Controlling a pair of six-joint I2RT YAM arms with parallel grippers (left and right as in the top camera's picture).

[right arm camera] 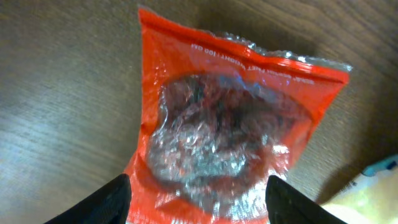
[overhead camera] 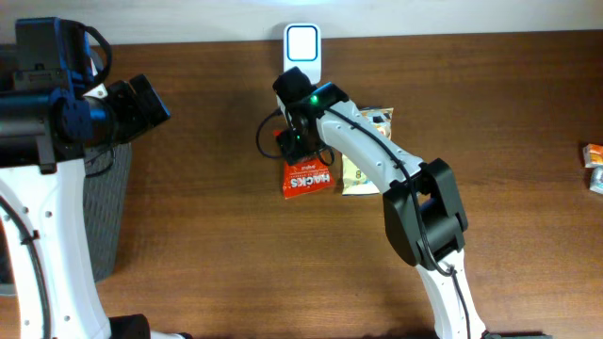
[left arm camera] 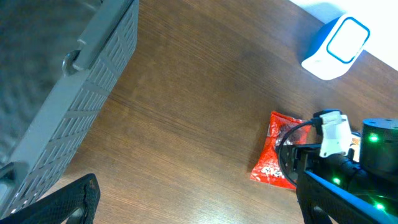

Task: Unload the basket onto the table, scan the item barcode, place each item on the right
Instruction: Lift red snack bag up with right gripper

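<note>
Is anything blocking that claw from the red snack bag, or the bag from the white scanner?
Nothing visible does. The open right gripper hangs directly over the red bag, and only bare table lies between the bag and the scanner.

I read "HACKS" in white capitals on the red packet [overhead camera: 307,179] from overhead; my right wrist camera shows small white print along its edge, too blurred to make out
</note>
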